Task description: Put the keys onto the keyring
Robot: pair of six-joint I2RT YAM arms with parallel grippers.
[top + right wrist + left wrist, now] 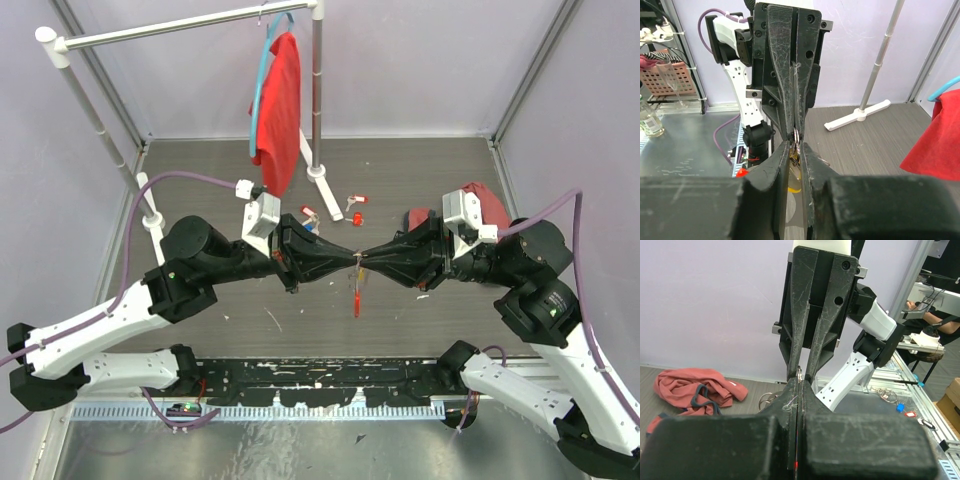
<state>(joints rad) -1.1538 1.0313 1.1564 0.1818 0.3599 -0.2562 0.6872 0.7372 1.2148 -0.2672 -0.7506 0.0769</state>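
My left gripper (pixel 350 257) and right gripper (pixel 366 257) meet tip to tip above the table's middle. The left gripper (pixel 800 381) is shut on the keyring: a thin red strip shows in the slit between its fingers (pixel 785 405). The keyring's long red piece (pixel 357 300) hangs below the meeting point. The right gripper (pixel 798 145) is not quite shut on a key with a yellow tag (pixel 794 184), with silvery rings (pixel 797 136) at its tips. More keys with red tags (pixel 355 200) lie on the table behind, with another (pixel 310 212) by the left wrist.
A red cloth on a blue hanger (pixel 278 100) hangs from a white rack (pixel 318 170) at the back. Another red cloth (pixel 482 198) lies behind the right arm, also in the left wrist view (pixel 695 387). Loose keys with blue and red tags (pixel 900 407) lie near the front rail.
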